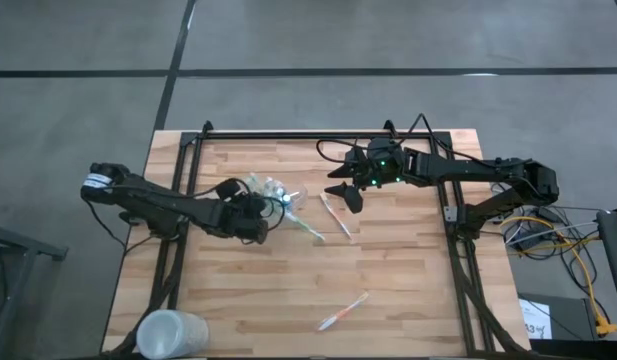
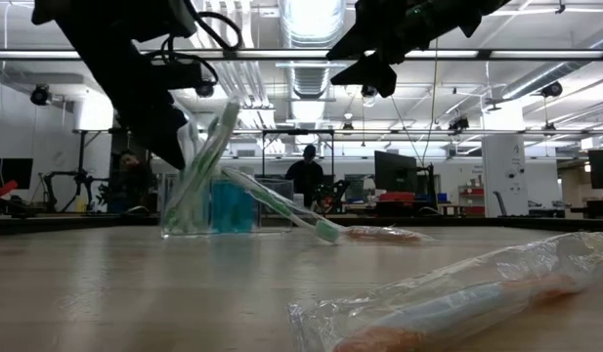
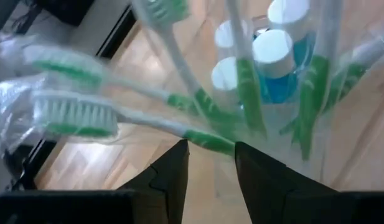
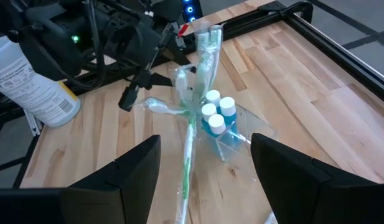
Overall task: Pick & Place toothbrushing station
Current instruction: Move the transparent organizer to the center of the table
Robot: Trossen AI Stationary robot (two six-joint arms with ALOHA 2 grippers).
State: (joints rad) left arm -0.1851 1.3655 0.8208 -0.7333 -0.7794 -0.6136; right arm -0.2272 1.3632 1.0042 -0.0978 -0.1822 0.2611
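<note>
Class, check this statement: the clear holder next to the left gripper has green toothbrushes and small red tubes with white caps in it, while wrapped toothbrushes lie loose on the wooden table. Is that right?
Not quite. The tubes are blue, not red, as the right wrist view shows. The rest stands: the clear holder by the left gripper has green toothbrushes in it, and wrapped toothbrushes lie loose on the wooden table.

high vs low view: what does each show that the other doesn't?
Only high: the white canister at the table's near left corner, and both arms whole, left gripper at the holder, right gripper with jaws open. Only low: the room behind, with a person. Both: the clear holder of green toothbrushes and the wrapped orange toothbrush.
</note>
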